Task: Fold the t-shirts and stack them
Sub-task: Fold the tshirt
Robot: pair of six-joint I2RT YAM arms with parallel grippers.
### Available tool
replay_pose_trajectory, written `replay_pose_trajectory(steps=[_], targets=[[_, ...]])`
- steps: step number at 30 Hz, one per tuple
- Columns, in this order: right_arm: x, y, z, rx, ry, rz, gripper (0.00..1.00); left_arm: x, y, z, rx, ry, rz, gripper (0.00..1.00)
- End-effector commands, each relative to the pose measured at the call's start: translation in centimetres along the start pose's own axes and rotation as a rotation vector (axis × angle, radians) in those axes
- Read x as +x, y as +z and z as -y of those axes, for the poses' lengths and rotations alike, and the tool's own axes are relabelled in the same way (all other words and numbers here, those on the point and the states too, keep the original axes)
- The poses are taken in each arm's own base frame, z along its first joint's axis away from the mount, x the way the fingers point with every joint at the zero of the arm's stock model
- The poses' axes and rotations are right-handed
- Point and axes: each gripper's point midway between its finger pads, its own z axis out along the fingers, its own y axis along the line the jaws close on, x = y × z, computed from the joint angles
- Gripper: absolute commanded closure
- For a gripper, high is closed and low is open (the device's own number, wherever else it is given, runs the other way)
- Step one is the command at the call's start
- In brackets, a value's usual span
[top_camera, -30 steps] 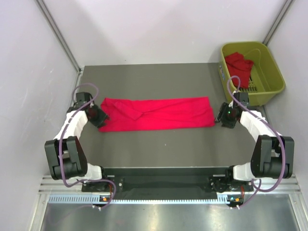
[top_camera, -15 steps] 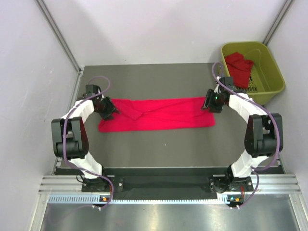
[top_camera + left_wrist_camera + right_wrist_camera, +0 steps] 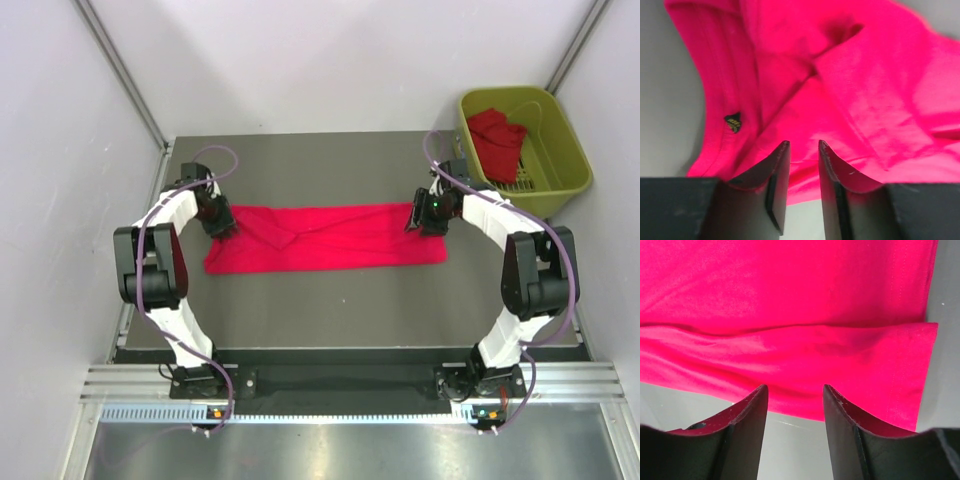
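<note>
Arms: the left arm [image 3: 150, 270] and right arm [image 3: 535, 270] rise from the near edge, bend out at the elbows and reach inward, so that each wrist comes to one end of the cloth.
Worktop [image 3: 330, 300]: grey; it carries the shirt in the middle.
Shirt [image 3: 330, 238]: red, lying flat as one long band across the worktop, already folded along its length. Judged from this, the next fold must bring its ends together.
Left pincer [image 3: 222, 226]: over the far left corner of the shirt, pointing down. Its fingers stand a little apart and nothing is between them.
Right pincer [image 3: 425, 215]: over the far right corner, placed like a mirror of the left. Its fingers are wider apart and hold nothing.
Basket [image 3: 545, 205]: at the far right, off the worktop's corner. A second shirt [image 3: 497, 135] waits crumpled inside.
</note>
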Motion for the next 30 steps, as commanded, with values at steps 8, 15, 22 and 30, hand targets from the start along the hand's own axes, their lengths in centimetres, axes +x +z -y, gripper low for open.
replay_pose_trajectory(steps=[8, 15, 22, 30], targets=[[-1.5, -0.3, -1.1, -0.026, -0.034, 0.022, 0.52, -0.7, 0.7, -1.5, -0.068, 0.087, -0.005, 0.64], [-0.7, 0.0, -0.5, -0.021, -0.03, 0.0, 0.52, -1.1, 1.6, -1.4, -0.06, 0.084, 0.0, 0.55], [-0.1, 0.3, -0.1, -0.015, -0.03, -0.017, 0.52, -1.6, 2.4, -1.6, -0.071, 0.072, 0.005, 0.56], [0.2, 0.4, 0.1, -0.015, -0.033, -0.023, 0.52, -2.8, 2.5, -1.2, -0.068, 0.067, 0.027, 0.6]])
